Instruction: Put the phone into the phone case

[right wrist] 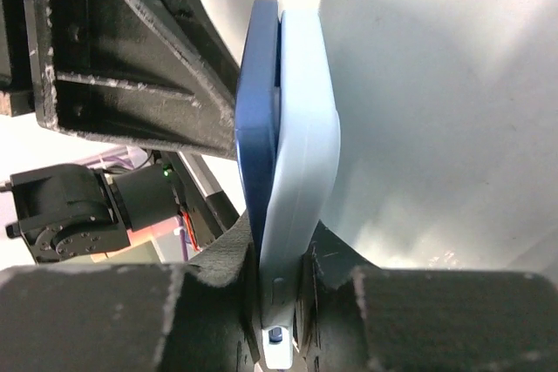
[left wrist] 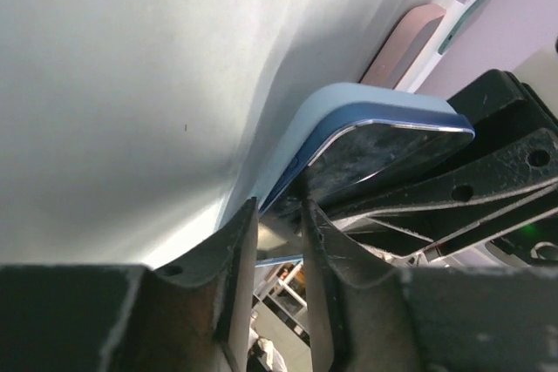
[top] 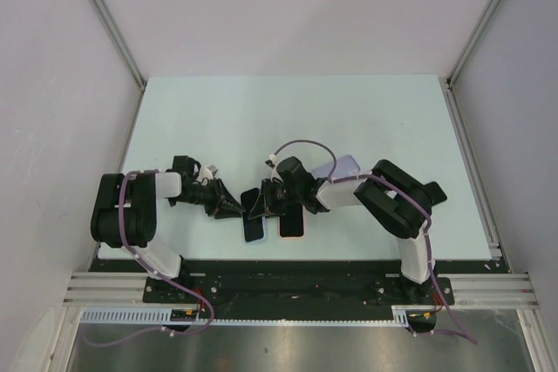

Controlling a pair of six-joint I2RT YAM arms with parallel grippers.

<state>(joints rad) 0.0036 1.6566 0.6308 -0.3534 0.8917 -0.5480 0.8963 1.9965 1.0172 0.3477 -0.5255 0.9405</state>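
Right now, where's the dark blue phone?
Top view: the dark blue phone is at the near middle of the pale green table, between the left hand and right hand, against the pale blue phone case, left of a pink-rimmed slab.

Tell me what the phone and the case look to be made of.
The phone: dark glossy front with streaky reflections, likely glass; its blue rim has a bright shiny line, perhaps metal. The case: pale blue, matte, evenly shaded with rounded edges, probably silicone or soft plastic.
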